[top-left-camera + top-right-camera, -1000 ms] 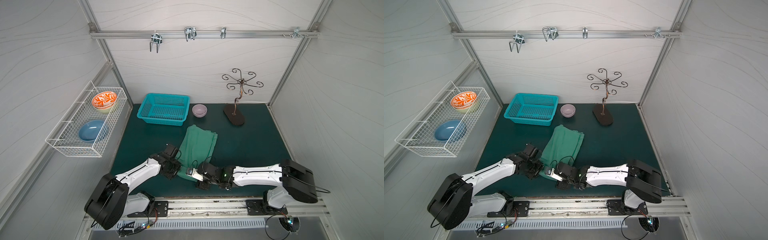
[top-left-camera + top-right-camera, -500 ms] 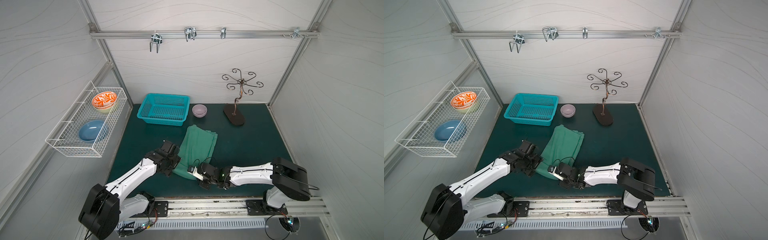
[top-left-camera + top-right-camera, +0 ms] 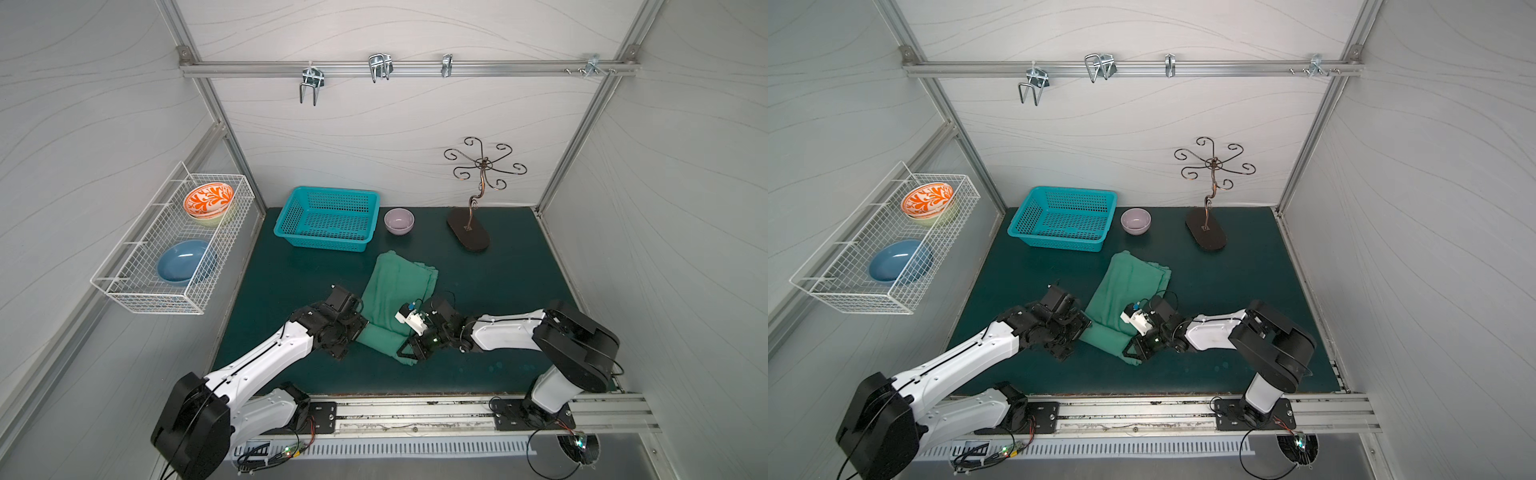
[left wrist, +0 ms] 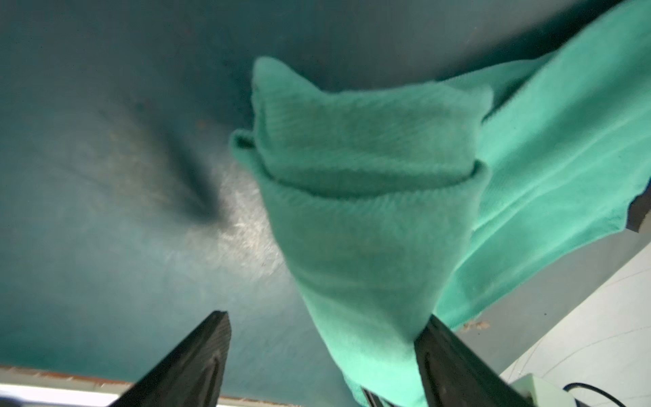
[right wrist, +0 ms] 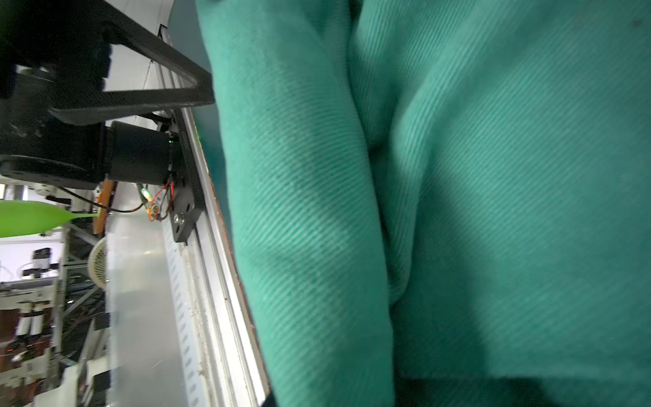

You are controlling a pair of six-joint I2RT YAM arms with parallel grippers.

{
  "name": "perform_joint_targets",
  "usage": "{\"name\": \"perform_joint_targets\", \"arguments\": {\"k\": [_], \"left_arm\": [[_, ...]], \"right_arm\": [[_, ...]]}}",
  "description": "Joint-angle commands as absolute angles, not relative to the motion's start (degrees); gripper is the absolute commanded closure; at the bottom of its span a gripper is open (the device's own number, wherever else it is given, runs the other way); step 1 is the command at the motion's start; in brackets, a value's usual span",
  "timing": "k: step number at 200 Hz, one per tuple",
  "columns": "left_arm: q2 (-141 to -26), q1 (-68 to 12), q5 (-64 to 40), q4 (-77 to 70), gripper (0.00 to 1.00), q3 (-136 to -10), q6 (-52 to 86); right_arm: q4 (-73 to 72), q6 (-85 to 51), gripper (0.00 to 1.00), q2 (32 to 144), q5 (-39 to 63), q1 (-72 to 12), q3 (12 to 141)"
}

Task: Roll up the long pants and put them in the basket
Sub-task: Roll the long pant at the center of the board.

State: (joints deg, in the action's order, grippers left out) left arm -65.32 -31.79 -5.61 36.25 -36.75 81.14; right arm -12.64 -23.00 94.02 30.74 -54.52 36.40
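Scene: A large pair of mid-green, soft cloth long pants (image 3: 399, 282) lies folded into a long strip down the middle of the dark teal worktop (image 3: 511, 286). The far end is near a turquoise perforated plastic basket (image 3: 322, 245). The near end lies between the two arms.

Just changed: The left pincer (image 4: 327, 319) has let go and spread wide. The right pincer (image 3: 409, 350) has drawn in at the strip's near corner.

Left pincer: The jaws are well apart and hold nothing. The rolled near end (image 4: 355, 197) leans against one finger (image 4: 458, 366), and the other finger stands clear over bare mat.

Right pincer: It is pressed into the cloth at the opposite end of the roll. Green fabric fills its wrist view and hides the jaws, so whether it is clamped on the pants cannot be told.

The roll: A short, loose bundle of about one turn, fatter at one end than the other. Most of the strip lies flat beyond it.

Meaning for the task: This is probably a re-grip between turns, with one side freed to reach further over the bundle. The task looks to be at an early stage.

Risk: With one side released, the soft cloth may slacken and the roll may skew into a cone.
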Motion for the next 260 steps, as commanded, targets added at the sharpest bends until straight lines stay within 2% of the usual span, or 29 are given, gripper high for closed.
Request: {"name": "perform_joint_targets", "arguments": {"k": [1,20,40,55,69,81,93,105,143,183,213,238,248,260], "left_arm": [[-69.15,-31.86,-6.12,33.91,0.19,-39.08,79.58],[-71.74,-31.75,-5.42,34.02,0.29,-38.68,79.68],[-74.26,-30.77,-5.70,33.33,0.34,-38.26,78.72],[-75.86,-30.09,-6.31,32.08,0.36,-37.65,78.11],[-77.09,-29.41,-7.14,31.12,0.36,-37.14,77.71],[-77.68,-29.12,-7.42,30.59,0.36,-36.84,77.44],[-77.95,-29.01,-7.32,30.26,0.37,-36.74,77.22],[-78.22,-28.94,-7.32,30.01,0.36,-36.81,77.09],[-79.19,-28.83,-7.59,29.44,0.36,-37.00,76.90],[-78.66,-28.82,-7.32,29.44,0.36,-36.83,77.33],[-78.50,-28.76,-7.11,30.27,0.35,-37.19,77.67],[-76.53,-28.72,-6.35,30.97,0.32,-37.51,78.31],[-74.76,-28.65,-5.97,31.06,0.30,-37.69,78.80],[-71.90,-28.56,-5.41,30.44,0.27,-37.76,79.18]], "right_arm": [[-8.94,-26.97,0.98,95.57,35.51,-53.67,35.53],[-6.34,-26.98,0.95,94.31,33.34,-53.11,36.28],[-2.42,-26.11,0.82,90.98,29.45,-53.09,37.44],[1.52,-24.68,0.58,86.87,24.32,-53.17,38.72],[7.02,-22.35,0.43,81.47,14.58,-53.95,40.35],[12.79,-20.10,0.34,76.59,0.42,-55.99,42.29],[14.24,-16.74,0.28,72.86,-9.23,-58.09,43.03],[14.02,-11.67,0.24,71.68,-13.87,-61.09,43.96],[12.70,3.59,0.21,79.31,-16.61,-71.75,47.44],[12.24,6.55,0.22,89.39,-13.54,-72.97,50.06],[11.86,6.26,0.23,93.54,-14.91,-73.91,50.14],[11.86,5.12,0.30,96.09,-17.37,-73.79,49.41],[12.66,4.11,0.37,97.01,-17.45,-73.38,49.59],[14.05,2.61,0.51,97.55,-16.27,-72.53,50.16]]}}
